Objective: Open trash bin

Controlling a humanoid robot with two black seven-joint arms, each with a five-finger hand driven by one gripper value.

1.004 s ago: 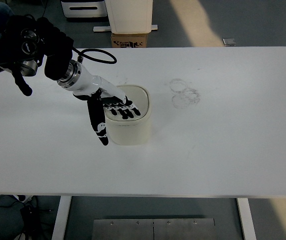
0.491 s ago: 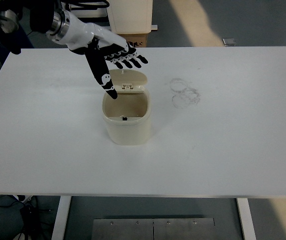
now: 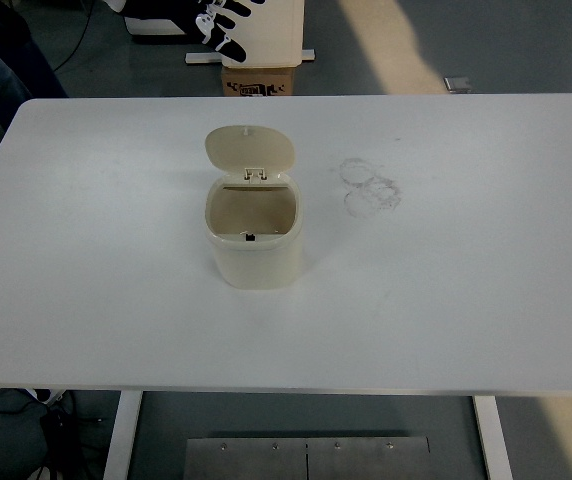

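Observation:
A small cream trash bin [image 3: 257, 250] stands on the white table [image 3: 446, 280], left of centre. Its lid [image 3: 250, 149] is flipped up and leans back on its hinge, so the hollow inside shows. My left hand [image 3: 221, 20] is only partly in view at the picture's top edge, far above and behind the bin, with its black and white fingers [image 3: 228, 42] spread and holding nothing. The right arm is out of view.
Faint scribble marks [image 3: 370, 186] lie on the table to the right of the bin. Beyond the far edge stand a cardboard box [image 3: 259, 80] and a white cabinet [image 3: 266, 30]. A small grey object [image 3: 457, 84] lies on the floor.
The left hand pressed on the closed lid, then lifted up and away to the top edge. The lid sprang open and now stands upright.

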